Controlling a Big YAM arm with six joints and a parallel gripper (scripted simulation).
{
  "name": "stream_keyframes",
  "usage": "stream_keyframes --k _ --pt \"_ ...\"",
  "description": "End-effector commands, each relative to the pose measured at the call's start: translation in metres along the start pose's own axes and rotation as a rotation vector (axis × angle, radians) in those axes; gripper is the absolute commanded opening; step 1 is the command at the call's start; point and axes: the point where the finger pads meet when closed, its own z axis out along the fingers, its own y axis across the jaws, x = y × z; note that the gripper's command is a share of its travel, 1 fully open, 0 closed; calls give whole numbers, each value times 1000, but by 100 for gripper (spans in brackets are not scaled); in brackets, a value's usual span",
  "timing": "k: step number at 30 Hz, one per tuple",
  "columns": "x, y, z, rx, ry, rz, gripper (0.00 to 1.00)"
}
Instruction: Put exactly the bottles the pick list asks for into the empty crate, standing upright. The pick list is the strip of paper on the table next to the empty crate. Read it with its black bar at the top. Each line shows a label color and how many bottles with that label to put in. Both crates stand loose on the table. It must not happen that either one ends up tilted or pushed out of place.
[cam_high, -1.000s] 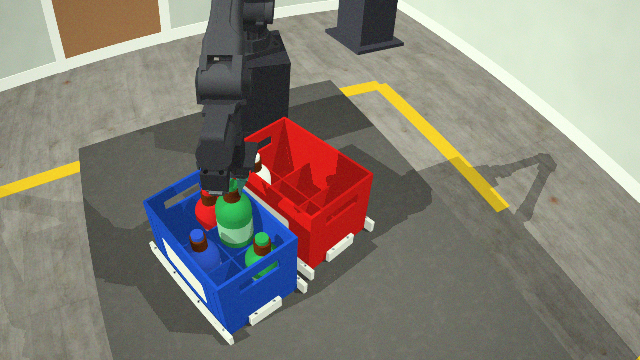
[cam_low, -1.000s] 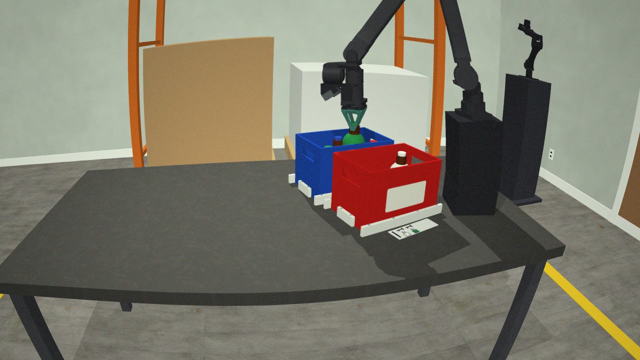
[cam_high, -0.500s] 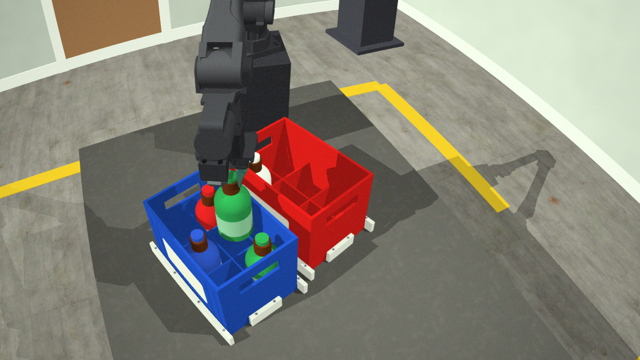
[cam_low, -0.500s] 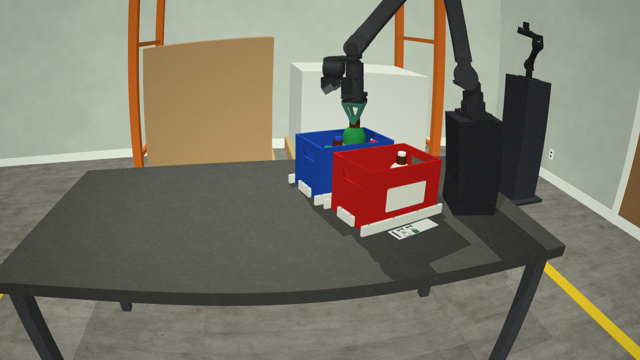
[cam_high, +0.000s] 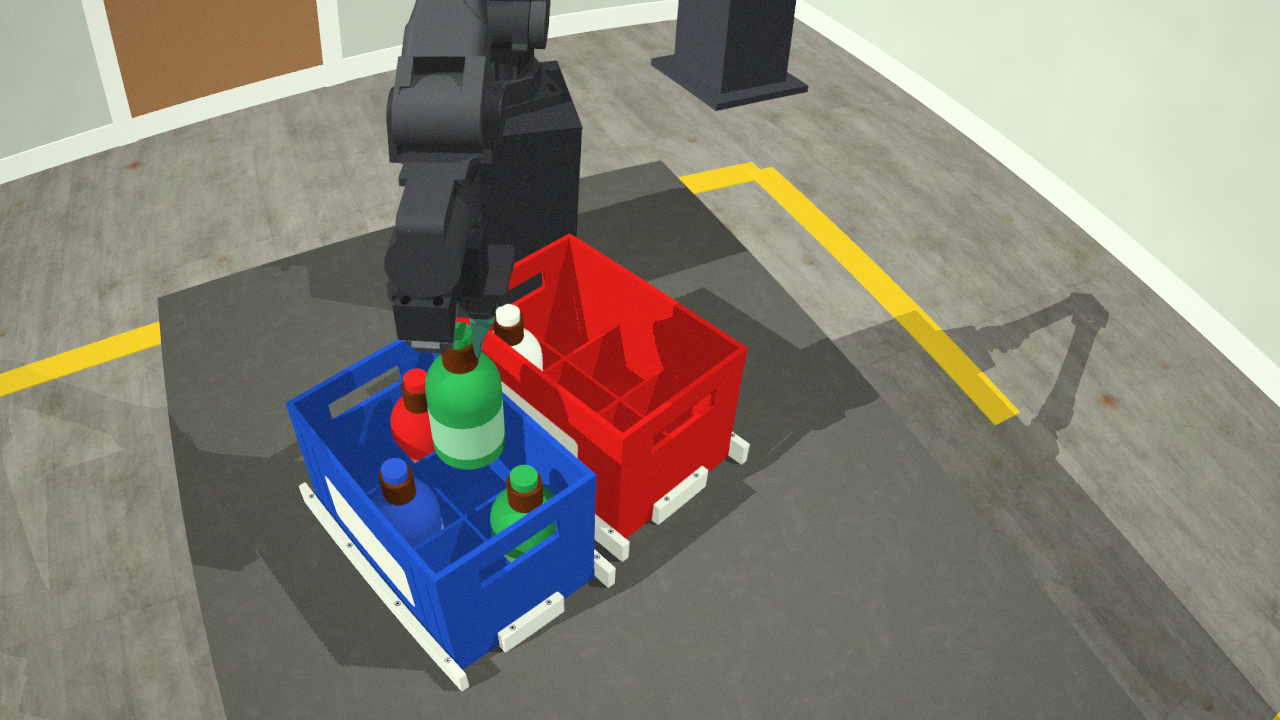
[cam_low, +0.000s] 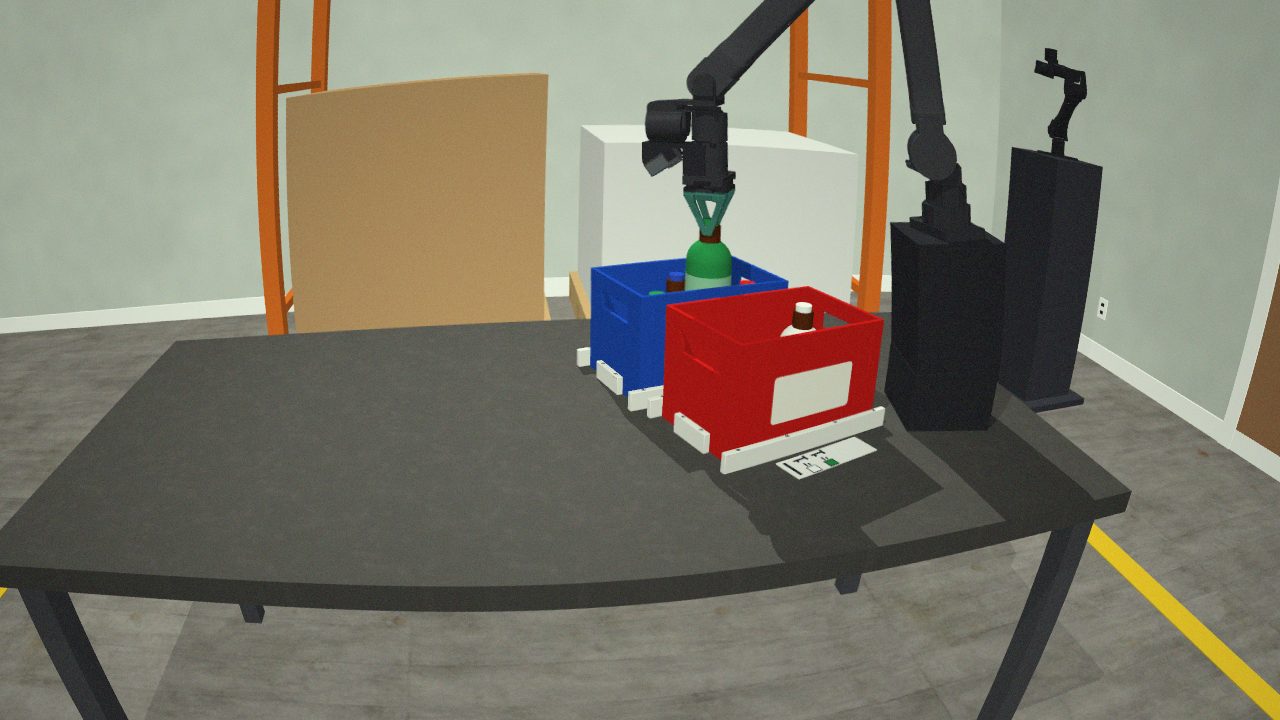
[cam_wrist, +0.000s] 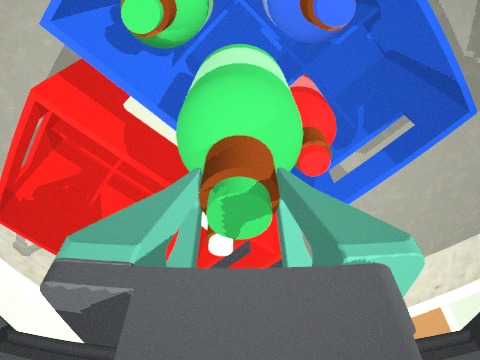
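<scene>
One green bottle (cam_high: 465, 407) (cam_low: 708, 264) (cam_wrist: 240, 110) hangs upright by its brown neck between the partly open gripper's (cam_high: 460, 333) (cam_low: 709, 228) (cam_wrist: 240, 195) fingers, left of centre in the top frame, over the blue crate (cam_high: 514, 586) (cam_low: 626, 335) (cam_wrist: 400, 75), pale-green label showing

My dark grey table (cam_high: 859, 573) (cam_low: 358, 447) carries the blue crate (cam_high: 514, 591) (cam_low: 626, 335) (cam_wrist: 415, 75) and red crate (cam_high: 680, 420) (cam_low: 769, 358) (cam_wrist: 100, 150), side by side. Exterior view: blue at red's ten o'clock, white blocks (cam_high: 530, 621) (cam_low: 691, 432) around both. Pick list (cam_low: 854, 449) flat at red's five o'clock.
</scene>
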Motion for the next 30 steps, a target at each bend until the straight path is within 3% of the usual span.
stream_keyframes --k 1,30 --pt "-31 -1 -41 -10 -85 -3 0" --pt "-29 -2 -86 -10 -89 -1 0"
